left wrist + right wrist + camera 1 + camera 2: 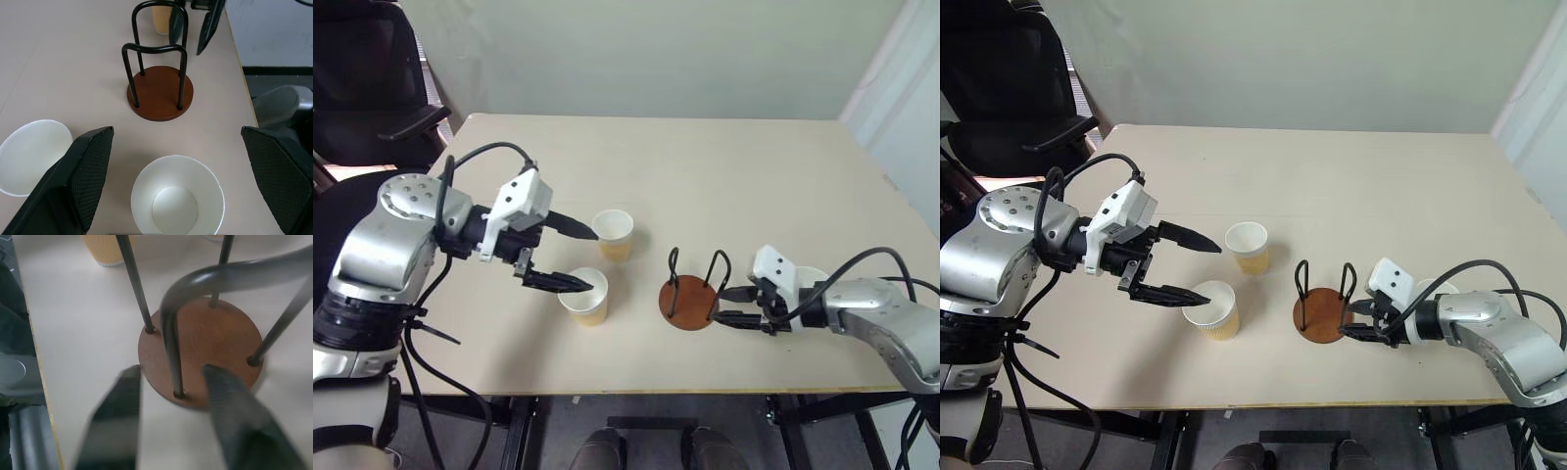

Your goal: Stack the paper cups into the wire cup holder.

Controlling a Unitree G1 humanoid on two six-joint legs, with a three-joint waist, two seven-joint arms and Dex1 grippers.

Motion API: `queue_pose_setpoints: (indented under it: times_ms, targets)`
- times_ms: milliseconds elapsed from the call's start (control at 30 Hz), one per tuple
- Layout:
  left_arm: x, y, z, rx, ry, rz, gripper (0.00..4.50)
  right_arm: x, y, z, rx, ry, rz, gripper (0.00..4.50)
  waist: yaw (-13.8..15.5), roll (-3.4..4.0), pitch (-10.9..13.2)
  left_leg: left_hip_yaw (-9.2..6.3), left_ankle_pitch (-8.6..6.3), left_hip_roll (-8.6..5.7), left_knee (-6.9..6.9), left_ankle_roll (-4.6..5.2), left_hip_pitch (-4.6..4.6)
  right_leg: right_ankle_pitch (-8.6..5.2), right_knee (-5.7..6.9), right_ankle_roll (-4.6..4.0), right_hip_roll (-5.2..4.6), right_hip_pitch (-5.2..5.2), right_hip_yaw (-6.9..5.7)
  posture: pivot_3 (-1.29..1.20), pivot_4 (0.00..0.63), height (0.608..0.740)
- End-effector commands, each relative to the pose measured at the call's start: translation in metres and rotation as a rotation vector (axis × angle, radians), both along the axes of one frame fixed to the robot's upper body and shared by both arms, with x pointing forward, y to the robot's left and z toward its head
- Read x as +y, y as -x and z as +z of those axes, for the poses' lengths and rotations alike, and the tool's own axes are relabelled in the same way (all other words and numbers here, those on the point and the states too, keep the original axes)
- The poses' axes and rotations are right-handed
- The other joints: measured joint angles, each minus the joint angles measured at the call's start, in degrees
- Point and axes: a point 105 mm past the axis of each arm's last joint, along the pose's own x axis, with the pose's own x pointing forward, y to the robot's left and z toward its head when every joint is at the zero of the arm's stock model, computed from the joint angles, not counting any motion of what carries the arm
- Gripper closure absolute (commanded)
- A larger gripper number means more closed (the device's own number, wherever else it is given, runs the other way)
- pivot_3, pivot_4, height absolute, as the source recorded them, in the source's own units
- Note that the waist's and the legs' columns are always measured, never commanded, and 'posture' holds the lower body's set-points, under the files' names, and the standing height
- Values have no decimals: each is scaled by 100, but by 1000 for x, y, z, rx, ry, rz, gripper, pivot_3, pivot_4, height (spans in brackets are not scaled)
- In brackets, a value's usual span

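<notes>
Two paper cups stand upright on the table: one (613,233) farther back, one (584,296) nearer the front. My left gripper (593,259) hovers open just above and to their left, one finger over each cup; the near cup (177,196) lies between its fingers in the left wrist view. The wire cup holder (690,294) stands to the cups' right with nothing in it. My right gripper (731,305) is low at the holder's right side, open, its fingers (117,421) on either side of one wire leg. A third cup (1435,287) is partly hidden behind the right wrist.
The beige table (724,176) has open surface behind the cups and holder. Its front edge (656,392) runs close below the near cup and the holder. A black office chair (372,78) stands off the far left corner.
</notes>
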Motion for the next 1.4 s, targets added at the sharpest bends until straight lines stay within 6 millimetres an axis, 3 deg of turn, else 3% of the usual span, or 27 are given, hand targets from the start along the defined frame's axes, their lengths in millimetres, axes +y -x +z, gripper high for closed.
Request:
queue_pose_setpoints:
  times_ms: [33,133,300,400,533,700,1033,1167,1400]
  targets:
    - [4,6,8,-46,-33,-16,0,-7,9,15,-54,22,13,1641,4,0,0,0,1,0,-2,-1,0,-1,-2,0,0,0,0,0,150,740]
    - [6,5,8,-63,-48,-12,0,-12,16,23,-68,41,11,1641,-2,0,0,0,1,1,-4,-4,-2,-3,-8,0,1,-1,0,0,150,740]
    - [8,8,10,-91,-81,-24,0,-21,38,62,-105,73,45,1641,2,0,2,0,0,0,-5,-7,-14,-10,-9,-2,0,-10,0,0,150,740]
    - [10,13,4,-88,-124,-45,0,-23,42,77,-123,92,52,1641,1,0,2,0,-1,-1,-7,-8,-14,-25,-11,-29,2,-12,2,0,150,740]
    - [19,23,-22,-125,-298,-126,0,-25,37,101,-156,75,34,1641,-11,1,2,0,-3,-1,-8,-9,-12,-27,-7,-28,4,-19,7,0,150,740]
    - [27,28,-37,-194,-437,-202,0,-28,29,114,-181,66,6,1641,-17,0,2,-2,-8,0,-8,-1,-16,-27,-4,-28,7,-26,8,0,150,740]
    - [26,14,-57,-297,-521,-249,0,-19,28,119,-200,53,12,1641,-12,1,1,-3,-26,0,-7,30,-31,-25,2,-24,6,-46,6,0,150,740]
    - [21,6,-63,-344,-522,-254,866,-18,27,120,-203,48,10,1598,-11,1,1,-4,-26,1,-6,30,-35,-20,2,-17,6,-49,5,0,150,740]
    - [14,6,-60,-339,-503,-275,3412,-18,30,119,-192,44,5,1598,-12,1,1,-3,-23,1,-5,25,-41,-16,2,-10,6,-54,3,0,150,740]
